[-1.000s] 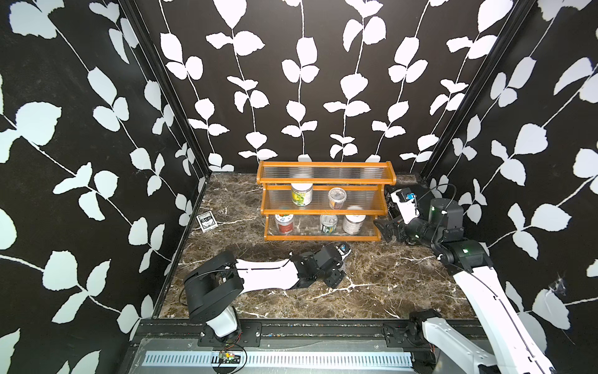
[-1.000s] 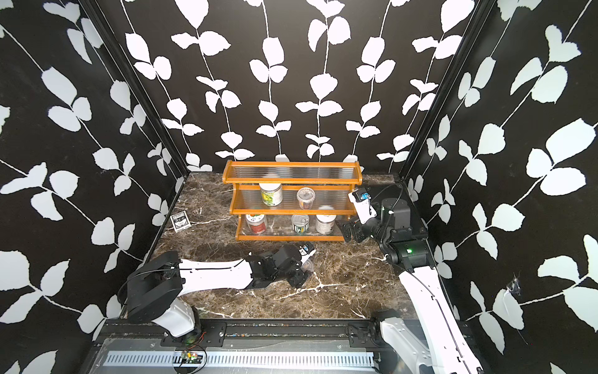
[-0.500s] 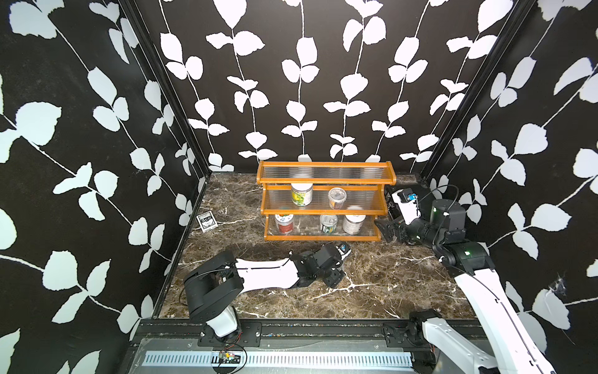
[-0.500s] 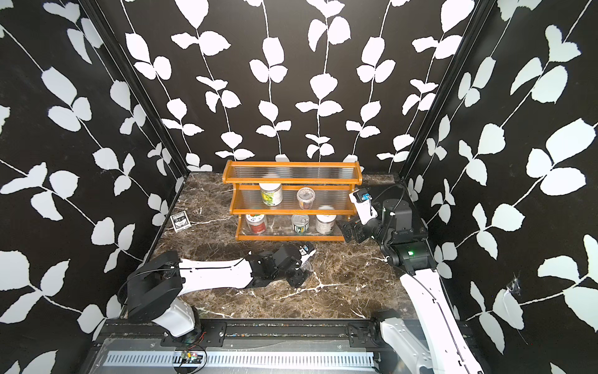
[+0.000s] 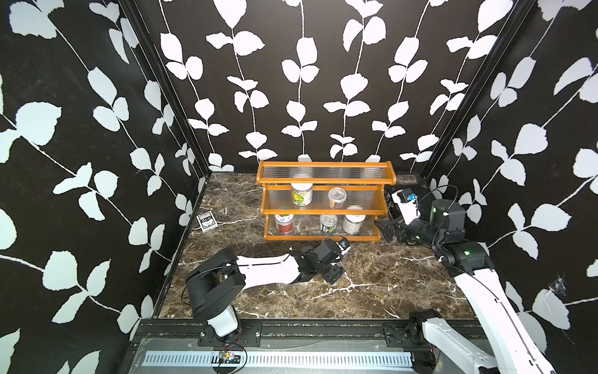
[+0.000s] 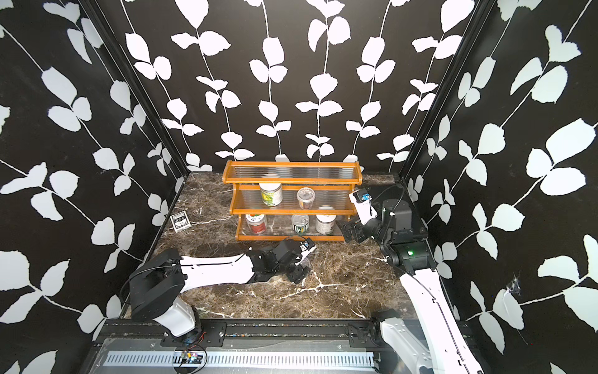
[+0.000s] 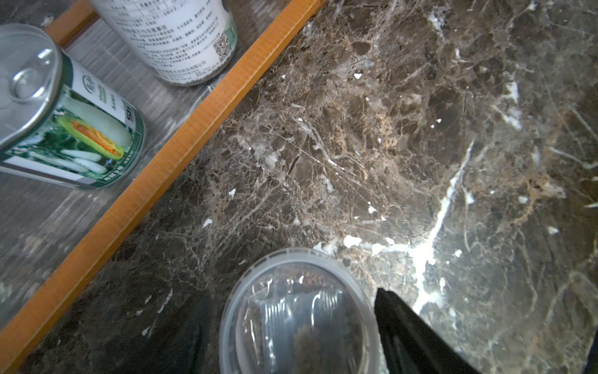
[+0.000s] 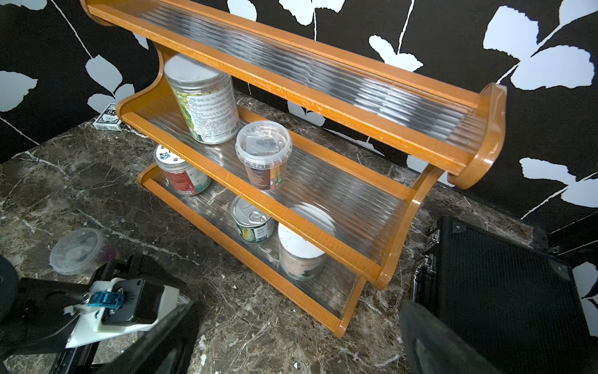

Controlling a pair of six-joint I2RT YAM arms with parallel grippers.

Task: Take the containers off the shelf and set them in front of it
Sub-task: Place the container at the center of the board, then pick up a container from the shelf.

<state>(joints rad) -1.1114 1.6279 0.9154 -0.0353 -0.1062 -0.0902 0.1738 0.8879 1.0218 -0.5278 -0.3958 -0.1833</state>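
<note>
Showing the task partly done: two clear cups stand on the marble tabletop (image 5: 388,291) in front of the shelf (image 5: 372,212), one flanked by the spread fingers of the left gripper (image 7: 291,301); the right gripper (image 8: 297,306), fingers wide apart and empty, hovers at the shelf's right end. Left on the shelf: tall jar (image 5: 301,194) and third cup (image 5: 337,198), middle tier; red jar (image 5: 284,223), tin (image 5: 328,223), white jar (image 5: 353,224), bottom tier. Black leaf-patterned walls (image 5: 307,81) surround.

White jar (image 7: 181,39): QR code, dense Chinese print, too small to read. Tin can (image 7: 74,129): script logo, illegible; characters like "SII". Card box (image 5: 207,222): ornate letters, perhaps "BCG". Other labels unreadable.
</note>
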